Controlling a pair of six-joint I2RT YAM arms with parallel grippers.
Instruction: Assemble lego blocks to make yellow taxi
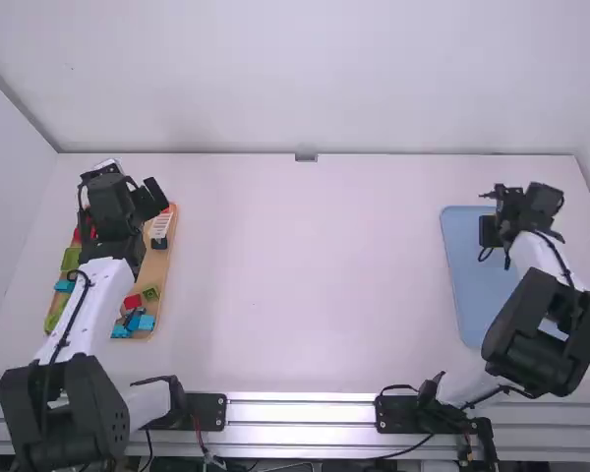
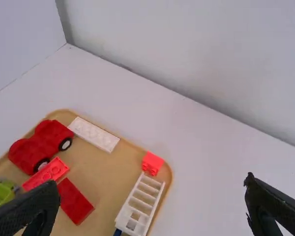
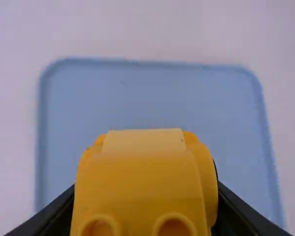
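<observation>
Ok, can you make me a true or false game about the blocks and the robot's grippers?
1. The right gripper holds a yellow piece. True.
2. The left gripper holds a brick. False: it is open and holds nothing.
3. A red piece with wheels is on the brown tray. True.
4. The yellow piece is above the brown tray. False: it is above the blue tray.

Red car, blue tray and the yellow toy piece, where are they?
Red car (image 2: 51, 134): left wrist view, on its red body.
Blue tray (image 3: 187, 98): right wrist view, on its bare floor.
Yellow piece (image 3: 142, 174): right wrist view, on its smooth middle.
</observation>
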